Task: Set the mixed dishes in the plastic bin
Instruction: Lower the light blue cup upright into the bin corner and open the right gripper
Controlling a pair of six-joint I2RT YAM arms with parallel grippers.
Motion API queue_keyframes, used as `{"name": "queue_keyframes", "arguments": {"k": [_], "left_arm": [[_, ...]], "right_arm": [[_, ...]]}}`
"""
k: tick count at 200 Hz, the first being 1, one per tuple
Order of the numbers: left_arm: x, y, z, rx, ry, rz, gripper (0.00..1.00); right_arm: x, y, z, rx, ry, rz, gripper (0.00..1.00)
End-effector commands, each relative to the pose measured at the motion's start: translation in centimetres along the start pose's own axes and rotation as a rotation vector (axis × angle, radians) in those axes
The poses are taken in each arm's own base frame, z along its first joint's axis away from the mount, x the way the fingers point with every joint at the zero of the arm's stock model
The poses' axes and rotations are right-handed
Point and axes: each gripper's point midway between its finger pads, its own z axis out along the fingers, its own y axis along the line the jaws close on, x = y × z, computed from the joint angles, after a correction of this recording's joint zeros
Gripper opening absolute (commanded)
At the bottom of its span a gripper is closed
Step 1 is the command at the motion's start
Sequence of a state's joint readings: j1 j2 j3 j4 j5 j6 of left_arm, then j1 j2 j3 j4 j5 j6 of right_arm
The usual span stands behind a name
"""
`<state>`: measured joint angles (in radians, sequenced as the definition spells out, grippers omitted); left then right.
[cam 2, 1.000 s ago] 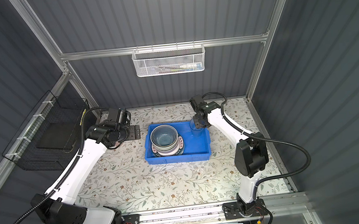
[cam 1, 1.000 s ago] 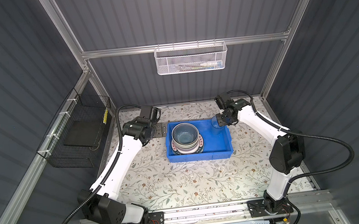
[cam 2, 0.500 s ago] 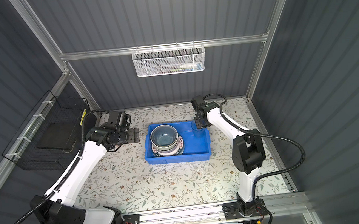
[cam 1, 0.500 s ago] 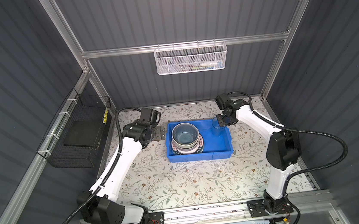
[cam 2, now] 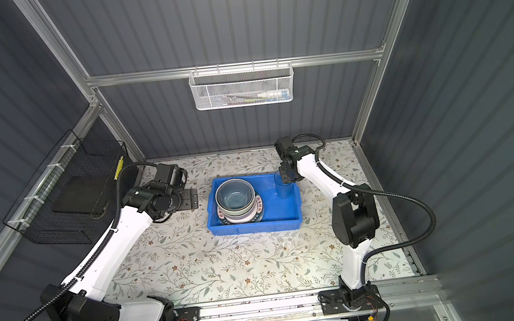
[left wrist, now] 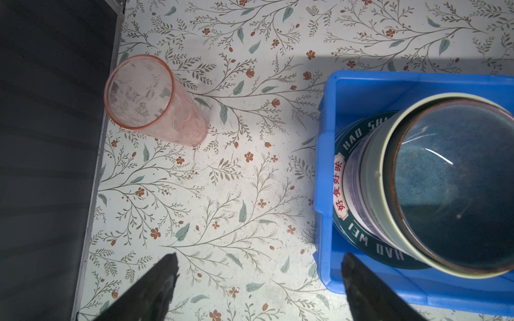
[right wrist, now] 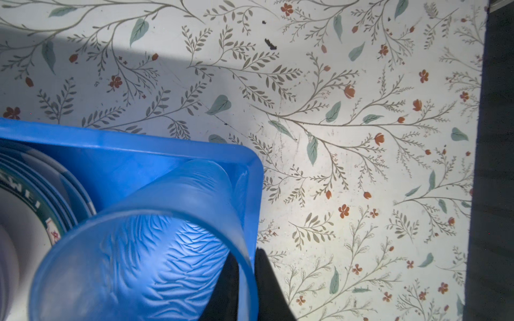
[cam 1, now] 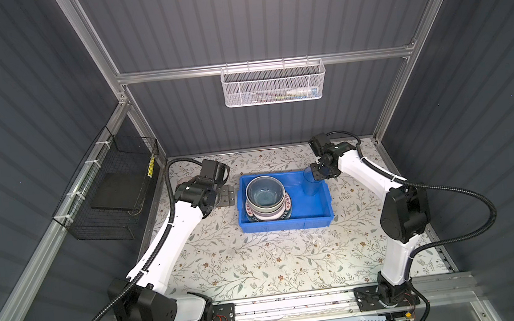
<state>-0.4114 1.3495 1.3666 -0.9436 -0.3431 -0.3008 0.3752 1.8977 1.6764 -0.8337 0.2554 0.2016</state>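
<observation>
Left wrist view: dark plate (left wrist: 351, 140) rim reads "HAO WEI".

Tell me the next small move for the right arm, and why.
Probably open the right gripper and lift straight up. Its fingers straddle the rim of the blue tumbler, which stands upright in a corner of the plastic bin, so it looks placed, though its base is hidden. The pink tumbler stands on the table outside the bin, near the open left gripper.
</observation>
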Motion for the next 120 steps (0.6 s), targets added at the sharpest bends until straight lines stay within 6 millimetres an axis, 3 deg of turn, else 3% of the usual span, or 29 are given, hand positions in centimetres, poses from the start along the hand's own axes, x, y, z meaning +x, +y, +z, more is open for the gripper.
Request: {"name": "queue_keyframes", "arguments": {"k": [1,31,55,120], "left_arm": [[0.3,0.8,-0.4,-0.026,-0.004,-0.017,0.93],[0.5,0.9,-0.1,-0.037,0.006,-0.01,0.93],[0.4,1.2,0.1,-0.054,0.007,-0.006,0.93],[-0.6,3.1,0.6,-0.183,0.011,0.01,0.91]], "right_arm": [[-0.1,-0.2,0.4,0.006,0.005,0.01,0.18],[-0.2,-0.3,0.1,0.003,0.0,0.017,0.22],[-0.4,-0.3,-0.7,-0.004,-0.009,0.021,0.31],[-0.9,-0.1,-6.2,-0.109,-0.105,0.05,0.59]]}}
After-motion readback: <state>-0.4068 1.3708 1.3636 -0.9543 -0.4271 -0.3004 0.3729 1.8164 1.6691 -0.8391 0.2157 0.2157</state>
